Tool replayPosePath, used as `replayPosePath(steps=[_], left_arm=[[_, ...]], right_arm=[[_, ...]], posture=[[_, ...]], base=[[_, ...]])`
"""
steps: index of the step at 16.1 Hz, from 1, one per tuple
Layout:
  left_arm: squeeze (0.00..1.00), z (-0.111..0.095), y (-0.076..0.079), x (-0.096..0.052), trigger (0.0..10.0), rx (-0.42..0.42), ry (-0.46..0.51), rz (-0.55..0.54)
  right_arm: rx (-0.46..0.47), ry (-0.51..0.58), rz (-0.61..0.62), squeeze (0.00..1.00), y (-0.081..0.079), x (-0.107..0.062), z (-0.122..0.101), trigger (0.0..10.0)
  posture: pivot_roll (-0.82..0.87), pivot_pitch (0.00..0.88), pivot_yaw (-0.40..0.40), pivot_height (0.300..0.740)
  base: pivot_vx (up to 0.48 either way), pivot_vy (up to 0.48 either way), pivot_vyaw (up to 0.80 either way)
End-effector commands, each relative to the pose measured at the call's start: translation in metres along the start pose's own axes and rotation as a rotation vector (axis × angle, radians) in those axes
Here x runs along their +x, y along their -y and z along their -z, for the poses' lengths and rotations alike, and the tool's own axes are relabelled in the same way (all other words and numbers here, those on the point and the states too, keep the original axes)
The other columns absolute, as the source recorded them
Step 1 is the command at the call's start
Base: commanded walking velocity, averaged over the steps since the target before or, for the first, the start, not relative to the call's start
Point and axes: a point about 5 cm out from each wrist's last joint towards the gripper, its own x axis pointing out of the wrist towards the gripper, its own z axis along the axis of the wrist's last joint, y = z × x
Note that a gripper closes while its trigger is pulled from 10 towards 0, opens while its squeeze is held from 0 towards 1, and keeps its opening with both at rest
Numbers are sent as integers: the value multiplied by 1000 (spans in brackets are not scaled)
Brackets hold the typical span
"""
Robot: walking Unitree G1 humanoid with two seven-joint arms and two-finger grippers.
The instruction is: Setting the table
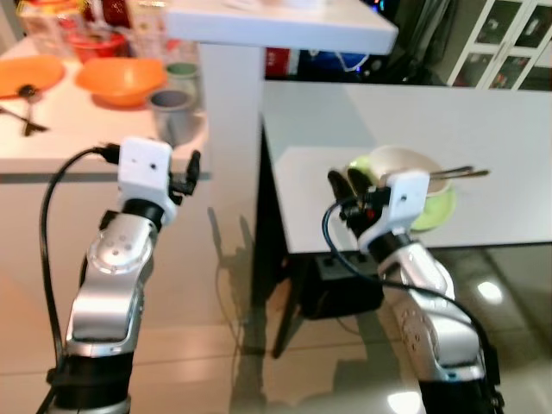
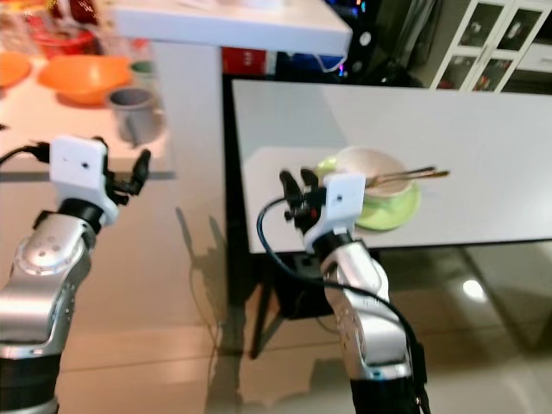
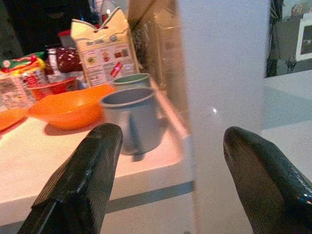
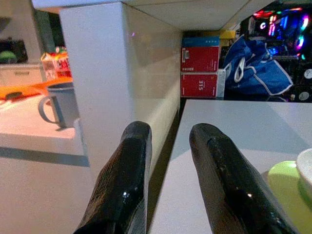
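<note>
A white table point(image 1: 483, 121) carries a green plate point(image 1: 435, 211) near its front edge, holding a cream bowl point(image 1: 404, 161) with cutlery in it. A grey mug point(image 3: 131, 117) stands on the left counter point(image 1: 60, 129). The left gripper point(image 3: 170, 165) hovers empty, fingers wide apart; the right gripper point(image 4: 168, 165), fingers slightly apart, sits beside the plate.

Table point(image 1: 483, 129): plain white top, black legs. Plate point(image 1: 435, 211): lime green. Bowl point(image 1: 405, 162) on it: cream white. Cutlery point(image 1: 461, 173): brown with a metallic sheen. Left counter point(image 1: 78, 129): pale cream. Bowl point(image 1: 121, 80) there: bright orange. Mug point(image 1: 172, 115): grey-blue; cup point(image 3: 130, 79) behind it: muted green. Carton point(image 3: 105, 48): beige with red and green print. Far boxes point(image 4: 200, 70): red, white lettering. Bag point(image 4: 256, 70): blue, white trim. Floor point(image 1: 216, 345): glossy beige tile.
</note>
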Motion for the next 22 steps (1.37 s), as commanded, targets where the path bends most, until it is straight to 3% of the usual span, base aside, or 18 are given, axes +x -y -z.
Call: replayPosePath(steps=[1,2,3,4,5,13,14,15,16,17,22], left_arm=[[0,0,9,1,10000,-27,-12,33],[0,0,10,1,10000,-34,-20,32],[435,1,10,1,10000,-58,-37,37],[1000,1,11,1,10000,-80,-45,42],[1000,0,10,2,10000,-89,-45,43],[1000,-3,9,2,10000,-58,-35,32],[965,-5,8,3,10000,-51,-12,26],[584,-6,8,2,10000,-40,-5,24],[0,-8,9,3,10000,-40,13,26],[0,-9,9,3,10000,-31,17,28],[0,-15,12,6,10000,-24,66,49]], right_arm=[[-6,-8,41,0,11,-5,2,10000],[-4,-7,41,0,11,-4,2,10000],[6,1,35,0,10,-4,1,10000],[16,11,33,753,10,-3,0,10000],[21,18,33,1000,10,-2,-1,10000],[34,36,26,1000,9,0,-4,10000],[30,34,31,1000,10,0,-5,10000],[21,28,38,1000,10,1,-5,10000],[-1,18,43,467,10,4,-6,10000],[-11,13,42,0,10,5,-6,10000],[-78,40,40,0,9,15,-19,10000]], posture=[[55,0,-49,740],[56,0,-50,740],[56,0,-51,740],[57,0,-52,740],[58,0,-52,740],[57,0,-53,740],[57,0,-53,740],[56,0,-53,740],[56,0,-55,740],[56,0,-55,740],[56,0,-60,740]], base=[[0,480,0],[0,480,0],[0,480,0],[0,480,0],[0,480,0],[0,477,0],[0,0,0],[0,0,0],[0,0,0],[0,0,0],[125,0,0]])
